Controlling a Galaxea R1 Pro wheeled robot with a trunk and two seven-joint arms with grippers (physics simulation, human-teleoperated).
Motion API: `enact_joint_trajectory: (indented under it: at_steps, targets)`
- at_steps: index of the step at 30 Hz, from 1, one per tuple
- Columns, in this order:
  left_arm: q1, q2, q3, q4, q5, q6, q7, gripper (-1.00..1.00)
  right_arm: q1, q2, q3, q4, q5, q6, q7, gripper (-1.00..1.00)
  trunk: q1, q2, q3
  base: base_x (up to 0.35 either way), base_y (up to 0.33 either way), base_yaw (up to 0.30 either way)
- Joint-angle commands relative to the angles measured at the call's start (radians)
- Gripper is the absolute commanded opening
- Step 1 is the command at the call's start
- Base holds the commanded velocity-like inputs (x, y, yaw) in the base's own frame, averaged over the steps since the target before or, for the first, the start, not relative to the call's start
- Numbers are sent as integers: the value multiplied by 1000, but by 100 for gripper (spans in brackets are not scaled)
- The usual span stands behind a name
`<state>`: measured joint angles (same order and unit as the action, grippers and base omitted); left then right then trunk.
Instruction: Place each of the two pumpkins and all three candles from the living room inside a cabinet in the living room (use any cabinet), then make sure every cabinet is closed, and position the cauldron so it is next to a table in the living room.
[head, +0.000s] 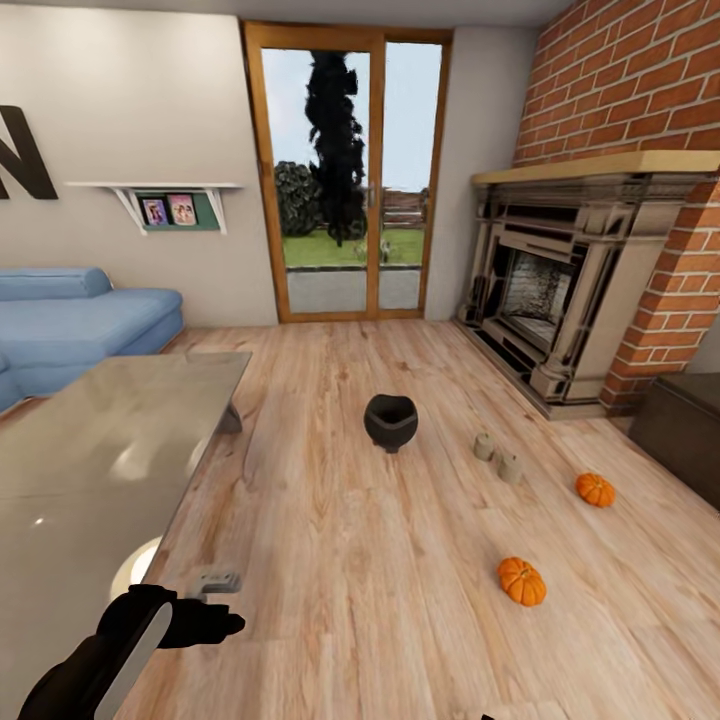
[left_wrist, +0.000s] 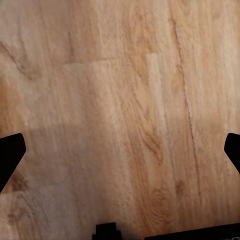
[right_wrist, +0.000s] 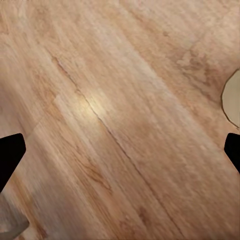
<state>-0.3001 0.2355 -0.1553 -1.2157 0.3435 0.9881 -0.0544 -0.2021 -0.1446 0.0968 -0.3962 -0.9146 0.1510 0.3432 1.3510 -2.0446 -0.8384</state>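
Light wood plank floor (head: 400, 560), visibly grained, runs across the living room. A round-bellied matte black cauldron (head: 390, 421) stands upright on it near mid-frame in the head view, its wide mouth dark inside, well apart from the glossy grey rectangular surface (head: 90, 470) at nine o'clock, whose reflective top shows pale highlights.

Two short, pale grey cylindrical candles (head: 497, 458) stand close together at three o'clock of the cauldron. A small ribbed orange pumpkin (head: 595, 489) with a short brownish stem lies beyond them at four o'clock; a second ribbed orange pumpkin (head: 521, 581) lies nearer the camera at five o'clock of the cauldron. All rest on the floor, apart from one another.

A dark-brown wood cabinet (head: 680, 425) corner shows at the right edge, beside the red brick fireplace (head: 590, 290) with its stone surround and pale wooden mantel. A blue upholstered sofa (head: 70, 320) sits at ten o'clock. Large dark wall lettering (head: 18, 155) is cut off by the frame edge; only part of one letter, possibly an "N", shows. A white wall shelf (head: 165, 200) carries two small pictures, too small to read.

The left pincer (left_wrist: 120, 150) hangs over bare floor, its black fingertips (left_wrist: 10, 152) spread wide with nothing between them. The right pincer (right_wrist: 120, 150) is likewise released, over bare planks.
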Motion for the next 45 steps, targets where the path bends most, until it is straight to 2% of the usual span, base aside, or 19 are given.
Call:
enact_joint_trajectory:
  at_steps: [1,13,22,30,45]
  targets:
    - [-1,1,-1,-1,-6,3,-6,100,0,-1,6,-1,-10,2,0,100,0,0,-1,4,64,-100]
    - [-1,1,-2,-1,-6,3,-5,100,0,-1,6,-1,-10,1,1,100,0,0,-3,1,76,-65]
    - [-1,1,-4,-1,-6,3,-5,100,0,-1,5,-1,-10,1,1,100,0,0,-3,0,7,-213]
    - [-1,1,-6,-1,-6,3,-5,100,0,-1,5,0,-10,-1,2,100,0,0,-3,0,0,-86]
    - [-1,1,-6,-1,-7,3,-5,100,-1,-1,4,0,-10,-1,2,100,0,0,-3,85,71,-259]
